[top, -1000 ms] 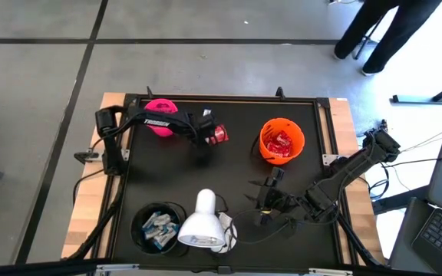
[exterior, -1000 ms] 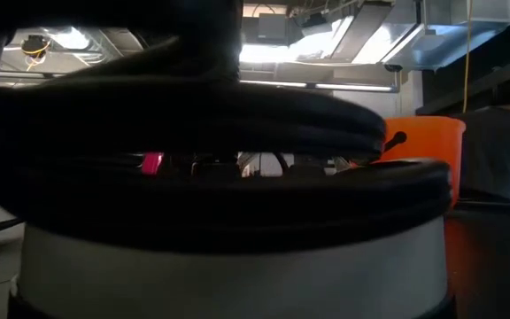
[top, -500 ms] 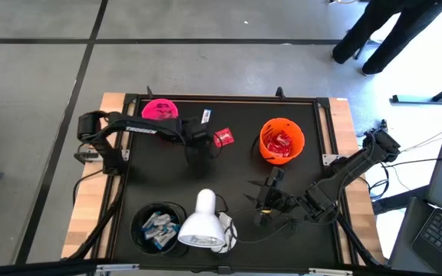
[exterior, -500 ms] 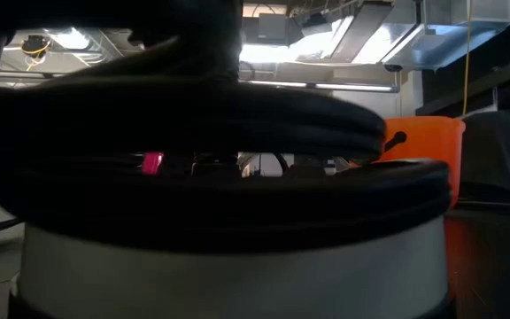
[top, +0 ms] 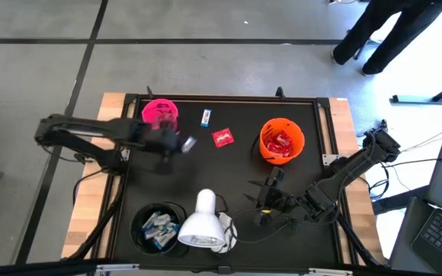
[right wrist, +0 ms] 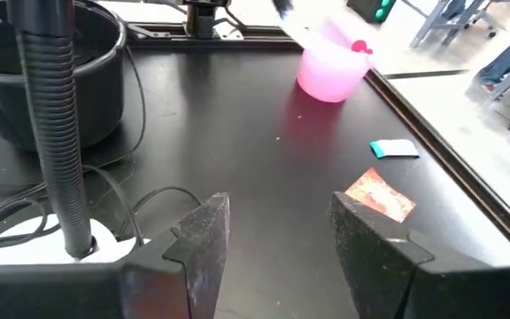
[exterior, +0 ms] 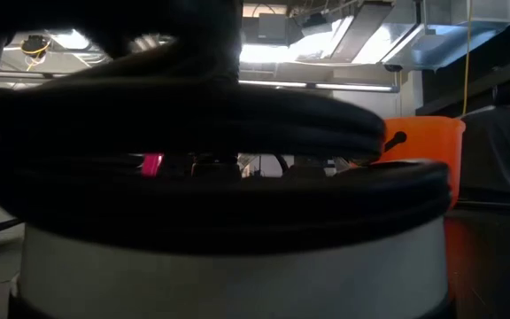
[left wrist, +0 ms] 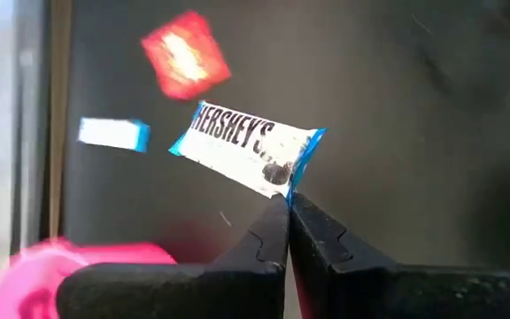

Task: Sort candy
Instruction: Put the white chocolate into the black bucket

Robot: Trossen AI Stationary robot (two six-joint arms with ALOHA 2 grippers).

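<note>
The left claw (left wrist: 288, 206) is clenched on one end of a white-and-blue Hershey's bar (left wrist: 248, 149), pinching its wrapper edge; in the high view this claw (top: 184, 143) hangs just beside the pink cup (top: 160, 114). Beyond it on the black tabletop (top: 229, 176) lie a small blue-and-white candy (top: 206, 116) and a red packet (top: 222, 137), near each other. The orange cup (top: 282, 140) holds red packets; the black cup (top: 158, 226) holds white-and-blue bars, beside the white lamp head (top: 202, 222). The right claw (right wrist: 277, 239) rests low near the front, fingers spread, grasping nothing.
</note>
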